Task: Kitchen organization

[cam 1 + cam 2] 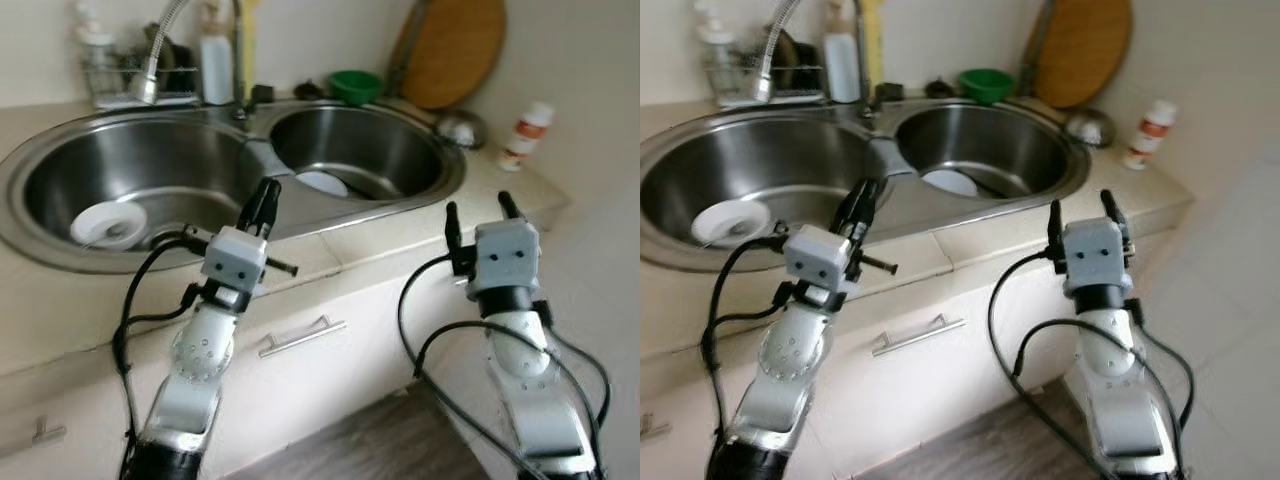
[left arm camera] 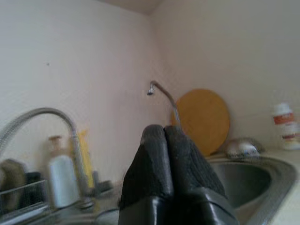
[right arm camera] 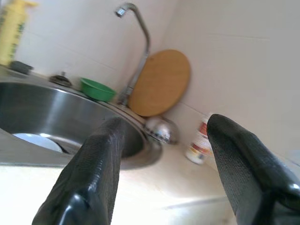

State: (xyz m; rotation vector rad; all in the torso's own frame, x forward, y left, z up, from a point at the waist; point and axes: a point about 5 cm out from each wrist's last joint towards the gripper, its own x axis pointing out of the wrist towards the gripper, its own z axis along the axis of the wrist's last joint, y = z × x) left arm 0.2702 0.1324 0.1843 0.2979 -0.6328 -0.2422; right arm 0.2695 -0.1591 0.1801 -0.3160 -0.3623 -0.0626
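Observation:
A steel double sink is set in the beige counter. A white dish lies in its left basin and another white dish in its right basin. My left gripper is shut with nothing in it, raised over the sink's front rim between the basins. My right gripper stands open above the counter's front edge, right of the sink. In the right wrist view its two fingers frame a round wooden board, a steel bowl and an orange-and-white bottle.
A pull-out tap, a white bottle and a dish rack stand behind the sink. A steel bowl and an orange-and-white bottle sit on the right counter. A drawer handle is below the counter edge.

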